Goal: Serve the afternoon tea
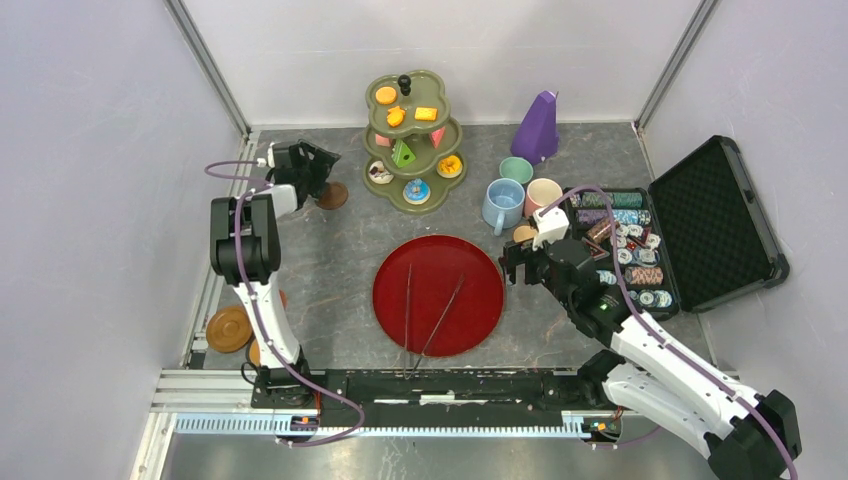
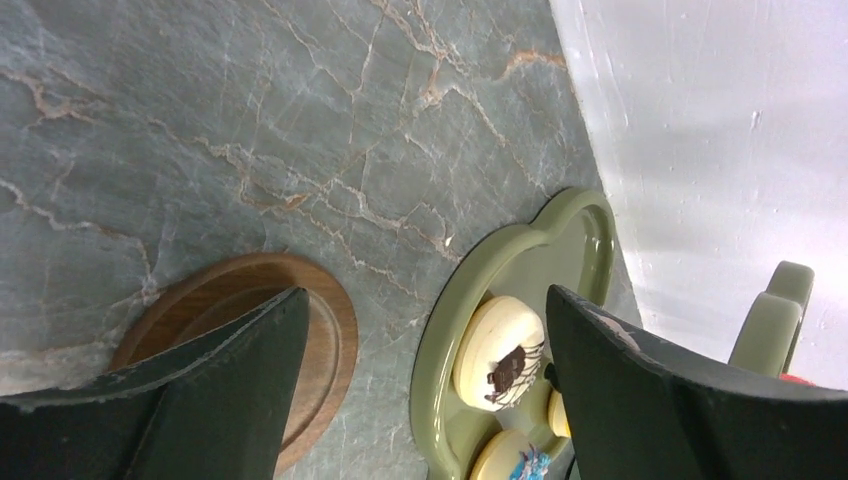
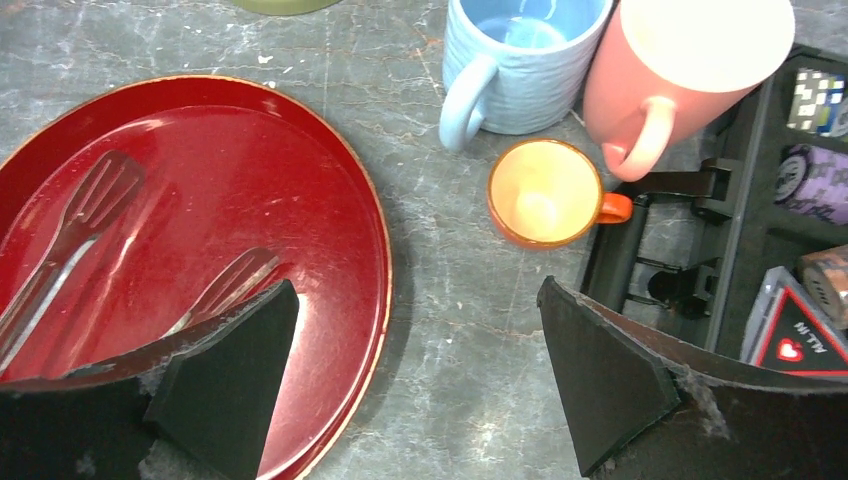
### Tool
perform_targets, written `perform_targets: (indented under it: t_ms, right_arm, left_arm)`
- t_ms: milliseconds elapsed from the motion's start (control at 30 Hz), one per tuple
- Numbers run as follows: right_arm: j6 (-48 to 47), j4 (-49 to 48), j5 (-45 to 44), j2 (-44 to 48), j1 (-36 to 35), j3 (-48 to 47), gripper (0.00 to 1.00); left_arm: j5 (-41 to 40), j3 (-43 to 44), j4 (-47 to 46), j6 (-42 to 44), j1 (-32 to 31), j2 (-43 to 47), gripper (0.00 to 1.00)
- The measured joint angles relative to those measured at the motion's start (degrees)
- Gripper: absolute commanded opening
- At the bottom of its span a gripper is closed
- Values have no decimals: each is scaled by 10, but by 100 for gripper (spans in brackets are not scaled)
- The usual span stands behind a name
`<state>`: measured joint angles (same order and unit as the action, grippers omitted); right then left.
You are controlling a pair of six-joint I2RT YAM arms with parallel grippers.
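Left claw (image 2: 425, 310): spread wide and holding nothing. It hangs low over the table at 10 o'clock from the red plate (image 1: 470, 315).
Under the left claw: one finger is over a wooden saucer (image 2: 330, 335), the other short of the green tiered stand (image 2: 440, 330). A chocolate-drizzled donut (image 2: 498, 350) lies on the bottom tier beyond the fingers, to the right.
Right claw (image 3: 415, 290): fully open and empty, hovering just off the plate's 3 o'clock edge.
Ahead of the right claw: the orange cup (image 3: 545, 192) is at its 12 o'clock, apart from it. The blue mug (image 3: 520, 60) and pink mug (image 3: 680, 70) stand just beyond, touching each other.
Green mug (image 1: 516, 170): behind the other two, at 1 o'clock from the plate.
Treats: all on the stand, at the plate's 12 o'clock.
Plate: carries only two tongs (image 1: 408, 300), lying lengthwise.
Chip case (image 1: 715, 225): open at 3 o'clock, just beside the cup.
Step in hand: the left claw has just let go of the wooden saucer. Nothing appears served yet, but the left arm has already set down a wooden saucer.
Next move: the left claw likely needs to move over and close squarely across the donut without catching the tier rim. The right claw must take the cup clear of the case latch.
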<state>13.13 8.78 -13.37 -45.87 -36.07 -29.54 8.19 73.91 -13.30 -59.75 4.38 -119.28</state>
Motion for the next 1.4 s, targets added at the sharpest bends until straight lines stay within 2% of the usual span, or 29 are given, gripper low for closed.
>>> perform_targets:
  t_ms: [167,367,533,767,833,1100,1400]
  right_arm:
    - [-13,12,-24,-18,0,-10,98]
    - [-26,46,-63,-94,0,-58,98]
    - [-30,61,-99,-146,8,-116,98]
    - [-18,64,-110,-222,68,-202,99]
    - [-13,63,-96,-256,89,-235,93]
    - [7,65,-74,-335,139,-309,82]
    - [12,73,-79,-385,212,-339,72]
  left_arm:
    - [10,-2,50,14,0,42,100]
    - [32,-59,68,17,0,198,100]
    - [95,-114,67,16,-5,298,100]
    - [190,-122,148,77,-46,356,100]
    - [198,-112,185,116,-63,373,100]
    - [188,-75,271,282,-116,447,100]
    - [174,-83,300,337,-168,461,100]
